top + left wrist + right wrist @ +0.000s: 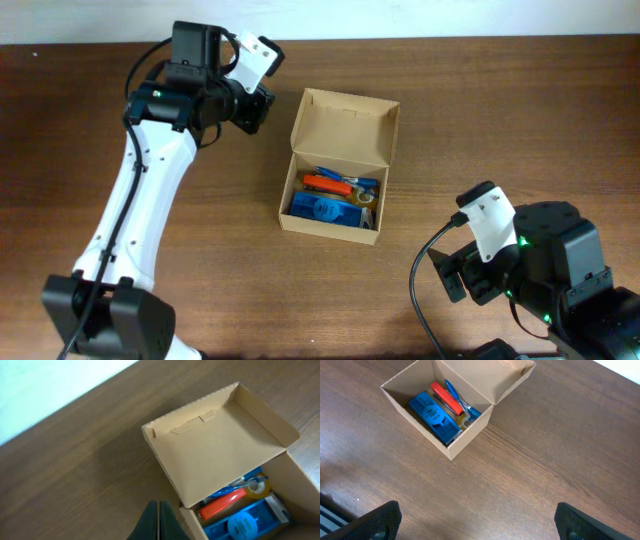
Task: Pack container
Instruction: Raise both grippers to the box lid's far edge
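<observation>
- Container (345, 125): stands mid-table (480, 110), flap lid open, holding a blue item (322, 208) and an orange item (325, 183).
- Left gripper (158, 522): fingers pressed together, empty, near the lid.
- Right gripper (479, 521): fingers wide apart, empty, clear of the container.

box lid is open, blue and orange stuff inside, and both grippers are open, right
Not quite: the left gripper is shut, its fingers pressed together in the left wrist view. Only the right gripper is open. The box is as you say.
</observation>
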### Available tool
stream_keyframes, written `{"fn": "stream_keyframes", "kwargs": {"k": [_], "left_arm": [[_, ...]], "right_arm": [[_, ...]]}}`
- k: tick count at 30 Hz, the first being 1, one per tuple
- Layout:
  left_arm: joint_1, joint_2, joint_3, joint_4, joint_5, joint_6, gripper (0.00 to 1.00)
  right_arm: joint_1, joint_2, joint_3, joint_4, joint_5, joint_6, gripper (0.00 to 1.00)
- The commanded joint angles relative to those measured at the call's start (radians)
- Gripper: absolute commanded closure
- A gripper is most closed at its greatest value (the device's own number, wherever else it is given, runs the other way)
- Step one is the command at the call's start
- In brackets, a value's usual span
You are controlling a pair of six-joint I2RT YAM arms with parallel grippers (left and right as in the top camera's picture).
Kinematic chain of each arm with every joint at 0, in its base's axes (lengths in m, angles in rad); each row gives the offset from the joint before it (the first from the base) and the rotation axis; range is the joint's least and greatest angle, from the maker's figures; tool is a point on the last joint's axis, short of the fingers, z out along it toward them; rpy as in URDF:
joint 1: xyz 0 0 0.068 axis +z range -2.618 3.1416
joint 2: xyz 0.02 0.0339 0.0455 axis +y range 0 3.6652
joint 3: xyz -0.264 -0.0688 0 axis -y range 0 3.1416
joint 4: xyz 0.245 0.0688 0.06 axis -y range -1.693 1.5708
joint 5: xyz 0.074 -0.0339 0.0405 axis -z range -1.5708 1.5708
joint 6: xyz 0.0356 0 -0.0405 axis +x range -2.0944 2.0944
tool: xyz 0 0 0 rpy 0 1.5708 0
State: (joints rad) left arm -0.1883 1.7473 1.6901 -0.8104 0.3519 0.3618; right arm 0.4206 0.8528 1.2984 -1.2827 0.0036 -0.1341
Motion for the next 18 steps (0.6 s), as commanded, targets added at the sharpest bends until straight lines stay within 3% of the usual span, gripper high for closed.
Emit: {"fn": "stream_keyframes", "kwargs": {"k": [1, 4, 5, 8, 10, 11, 15, 18], "left_arm": [[0.002, 0.083, 0.0, 0.034, 0.05, -0.076, 0.98], [0.003, 0.154, 0.0, 0.09, 0.048, -0.117, 0.98], [0.005, 0.174, 0.0, 0.112, 0.048, -0.142, 0.98], [0.031, 0.223, 0.0, 0.172, 0.049, -0.217, 0.98], [0.05, 0.249, 0.0, 0.178, 0.049, -0.219, 0.98], [0.057, 0.26, 0.0, 0.179, 0.048, -0.219, 0.98], [0.067, 0.292, 0.0, 0.179, 0.053, -0.219, 0.98], [0.067, 0.299, 0.0, 0.183, 0.053, -0.218, 0.98]], "right_arm": [[0.004, -0.001, 0.014, 0.048, 0.009, 0.001, 0.01], [0.004, 0.028, 0.014, 0.116, 0.034, 0.001, 0.01], [0.004, 0.049, 0.014, 0.133, 0.048, 0.001, 0.07], [0.004, 0.146, 0.014, 0.193, 0.062, 0.005, 0.5], [0.004, 0.237, 0.014, 0.238, 0.063, 0.005, 0.87], [0.002, 0.288, 0.014, 0.264, 0.074, 0.006, 0.96], [-0.1, 0.443, 0.014, 0.353, 0.113, 0.11, 0.96], [-0.23, 0.538, 0.014, 0.412, -0.041, 0.117, 0.96]]}}
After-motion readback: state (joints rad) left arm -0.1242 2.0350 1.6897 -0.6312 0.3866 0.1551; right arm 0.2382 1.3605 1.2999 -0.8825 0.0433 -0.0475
